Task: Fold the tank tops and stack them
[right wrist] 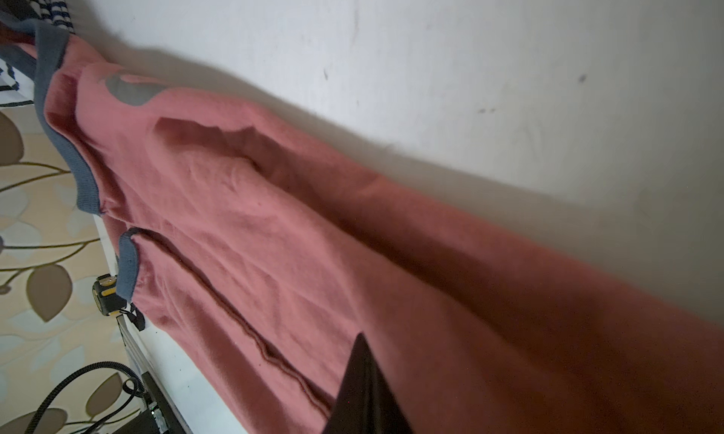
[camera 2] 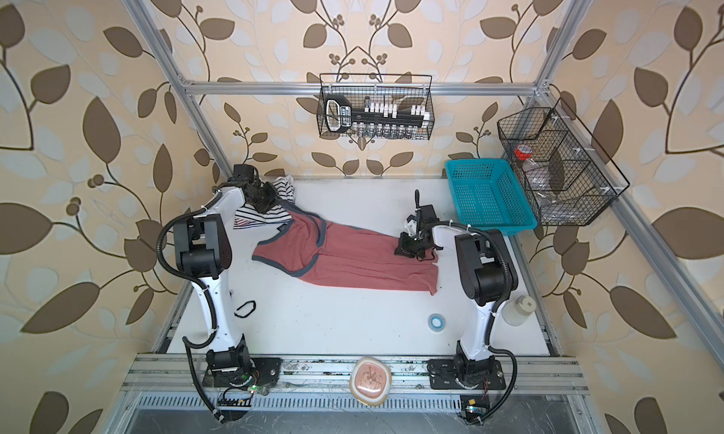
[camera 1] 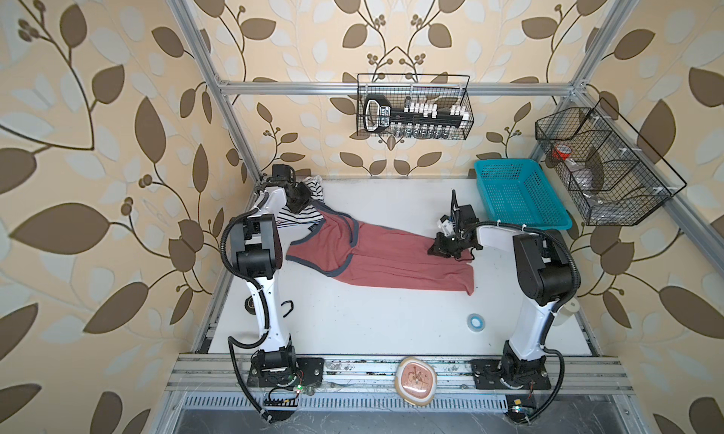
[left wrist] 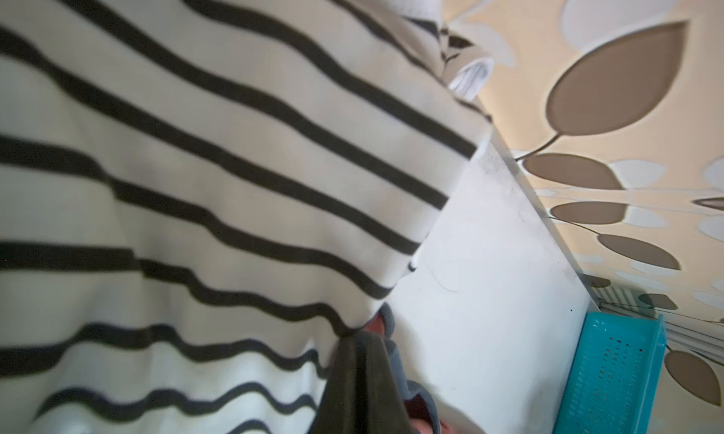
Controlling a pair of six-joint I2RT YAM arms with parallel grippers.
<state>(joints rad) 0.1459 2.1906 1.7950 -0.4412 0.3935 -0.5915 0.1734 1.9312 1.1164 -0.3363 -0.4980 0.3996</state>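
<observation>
Cloth fills both wrist views. The right pincer (camera 1: 439, 249) is shut on the body of the red top (camera 1: 391, 257). From there the top runs, partly lifted, across the table (camera 1: 372, 326) to the left pincer (camera 1: 299, 201). That pincer sits at the top's grey-blue strap, with the striped top (camera 1: 301, 218) bunched beneath and behind it. Both fingers show, close together, against the trim in the left wrist view. Its jaws stand nearly shut. A basket (camera 1: 521, 195) stands just beyond the right pincer.
</observation>
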